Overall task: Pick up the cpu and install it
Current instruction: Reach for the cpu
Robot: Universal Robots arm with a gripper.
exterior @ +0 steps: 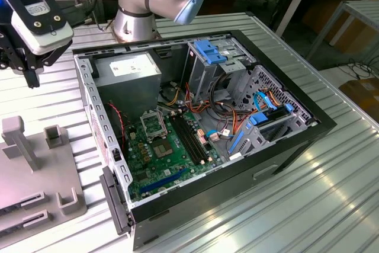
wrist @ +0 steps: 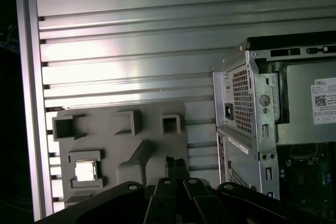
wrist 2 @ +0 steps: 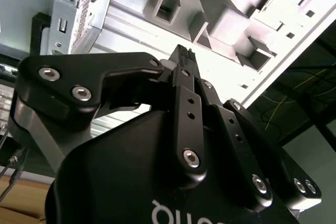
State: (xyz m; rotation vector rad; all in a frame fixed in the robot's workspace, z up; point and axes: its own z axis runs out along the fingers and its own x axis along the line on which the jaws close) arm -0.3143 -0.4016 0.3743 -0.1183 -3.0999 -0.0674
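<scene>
Silvery-grey and square, the cpu (wrist: 85, 170) lies flat in a shallow pocket of the grey holder (wrist: 105, 129), partway along the holder's edge farthest from the case (wrist: 247, 103), as the first wrist view shows. The gripper (wrist: 177, 161) hangs above the same holder with its fingers pressed together and nothing between them; the second wrist view shows the two tips meeting too. It sits over the holder's half nearer the case. The cpu therefore lies sideways from the tips, away from the case, and a raised, ramp-shaped block (wrist: 137, 156) of the holder stands between the two. Being square, the cpu has no long axis; its edges run in line with the holder's edges. With one arm there is no choice of hand. I'd judge the pick not yet begun: the cpu is untouched, and the socket (exterior: 155, 124) inside the case shows a dark centre.
</scene>
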